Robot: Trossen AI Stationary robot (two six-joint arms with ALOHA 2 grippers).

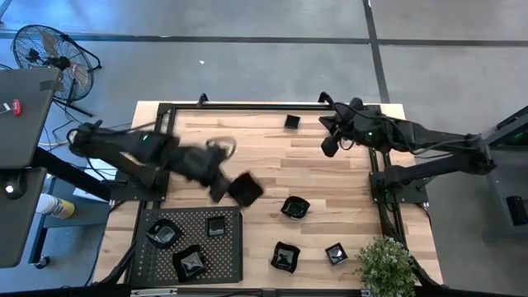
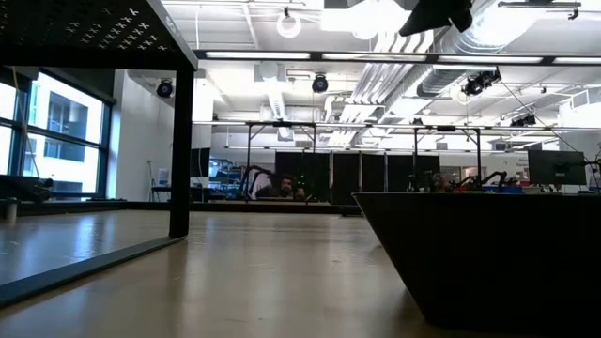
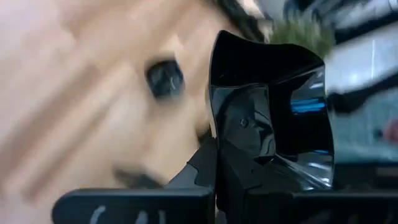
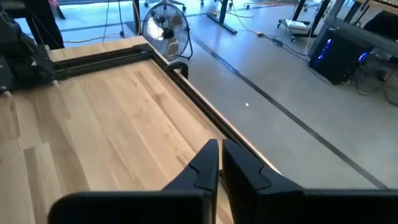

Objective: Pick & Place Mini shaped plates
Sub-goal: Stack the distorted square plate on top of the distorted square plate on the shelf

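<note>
I have the left gripper [image 1: 221,183] clamped on a plate [image 1: 245,189], carried above the bench [image 1: 272,157] just past the tray [image 1: 157,260] corner; in the left wrist view the plate [image 3: 267,118] stands on edge between my fingers. Three plates sit in the tray, four more lie loose on the bench. The right gripper [image 1: 330,144] waits near the far edge, fingers closed together on nothing.

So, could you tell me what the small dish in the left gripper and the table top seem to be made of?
The small dish, shut in the left gripper, looks like glossy black glazed ceramic or hard plastic: it mirrors bright reflections. The table top looks like light unfinished or matte wood planks, with visible grain and board seams.
</note>
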